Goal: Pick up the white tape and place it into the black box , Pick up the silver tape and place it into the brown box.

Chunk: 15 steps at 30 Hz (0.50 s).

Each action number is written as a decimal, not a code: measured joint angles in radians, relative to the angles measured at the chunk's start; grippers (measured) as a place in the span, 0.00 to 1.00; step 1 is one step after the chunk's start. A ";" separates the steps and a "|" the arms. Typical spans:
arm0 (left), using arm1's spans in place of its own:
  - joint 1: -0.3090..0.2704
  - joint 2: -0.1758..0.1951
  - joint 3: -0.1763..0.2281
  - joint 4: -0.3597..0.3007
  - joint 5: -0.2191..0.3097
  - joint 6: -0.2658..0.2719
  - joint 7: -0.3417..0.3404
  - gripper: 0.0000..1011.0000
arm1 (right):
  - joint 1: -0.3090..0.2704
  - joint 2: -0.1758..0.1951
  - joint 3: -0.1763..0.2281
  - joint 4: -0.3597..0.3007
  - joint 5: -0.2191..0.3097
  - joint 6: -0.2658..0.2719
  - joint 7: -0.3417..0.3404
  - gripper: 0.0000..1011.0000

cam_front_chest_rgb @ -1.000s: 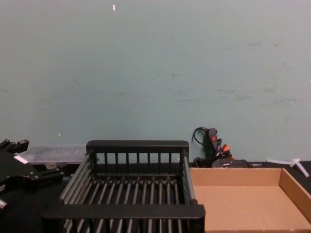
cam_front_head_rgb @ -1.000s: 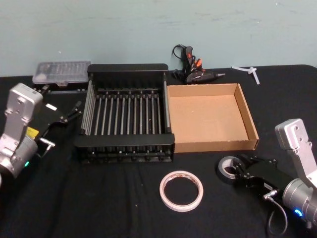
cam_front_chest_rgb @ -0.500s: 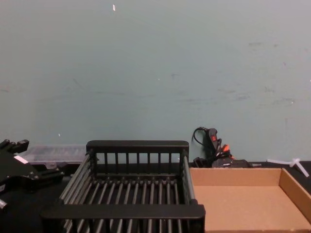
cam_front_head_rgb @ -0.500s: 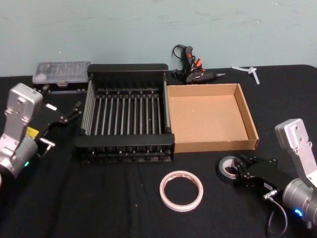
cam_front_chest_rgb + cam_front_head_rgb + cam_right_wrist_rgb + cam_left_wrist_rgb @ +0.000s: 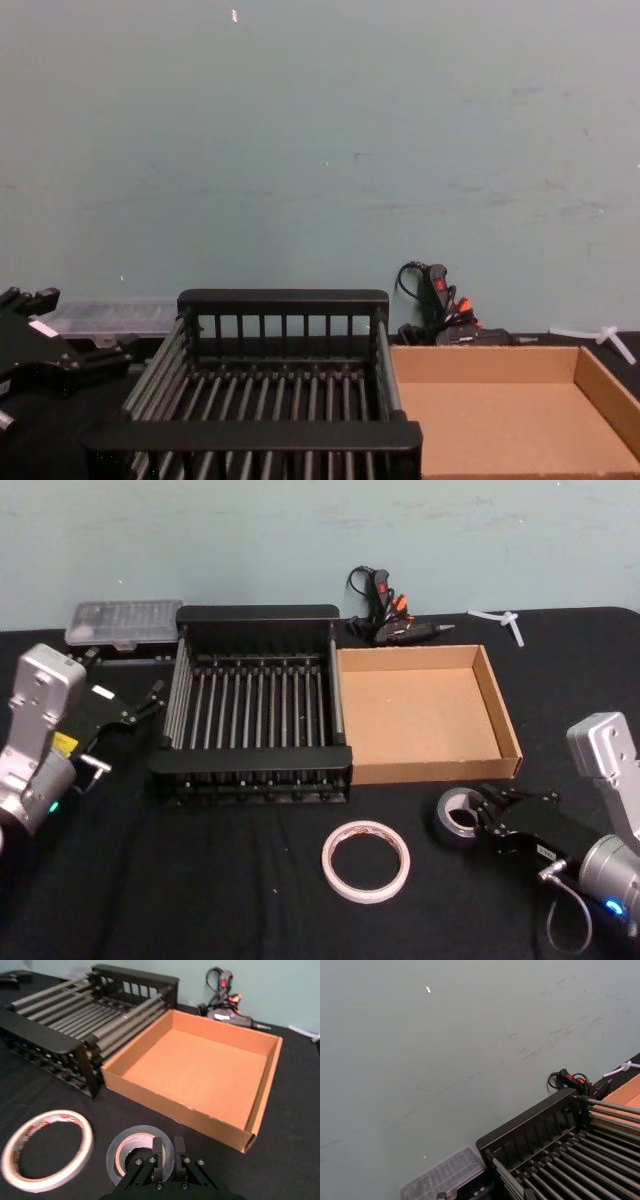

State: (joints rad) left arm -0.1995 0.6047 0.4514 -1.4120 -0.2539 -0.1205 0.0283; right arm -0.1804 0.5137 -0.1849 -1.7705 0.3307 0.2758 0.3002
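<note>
Right jaws: the right gripper (image 5: 165,1160) is clenched on the near wall of the silver tape (image 5: 137,1152), one finger inside the pale core and one outside, as the right wrist view shows.
Right arm pose: low over the worktop (image 5: 200,880), reaching in from the robot's right in front of the brown box (image 5: 500,720), wrist housing raised behind the jaws.
Silver tape: held a little above the worktop just in front of the brown box's front right corner, close to its wall; whether it touches the wall cannot be told.
White tape: the white tape (image 5: 366,863) lies flat on the worktop to the left of the silver tape, near it but apart, in front of the seam where the brown box meets the black box (image 5: 255,780).
Black box: standing just to the left of the brown box, walls side by side.
Left jaws: the left gripper (image 5: 150,705) is released, its thin fingers spread.
Left arm pose: held to the left of the black box, jaws pointing toward its left wall, apart from it.
Behind the brown box: a glue gun (image 5: 385,615) by the wall.
Far left of the brown box: a clear plastic case (image 5: 122,623) behind the black box's left corner.
</note>
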 joint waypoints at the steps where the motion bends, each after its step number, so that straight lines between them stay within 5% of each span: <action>1: 0.000 0.000 0.000 0.000 0.000 0.000 0.000 0.99 | -0.002 0.002 0.001 -0.004 0.002 -0.002 0.003 0.14; 15: 0.000 0.000 0.000 0.000 0.000 0.000 0.000 0.99 | 0.016 0.015 0.018 -0.044 0.035 -0.037 0.023 0.14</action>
State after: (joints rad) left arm -0.1995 0.6047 0.4514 -1.4120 -0.2539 -0.1205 0.0283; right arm -0.1645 0.5288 -0.1669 -1.8149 0.3652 0.2391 0.3234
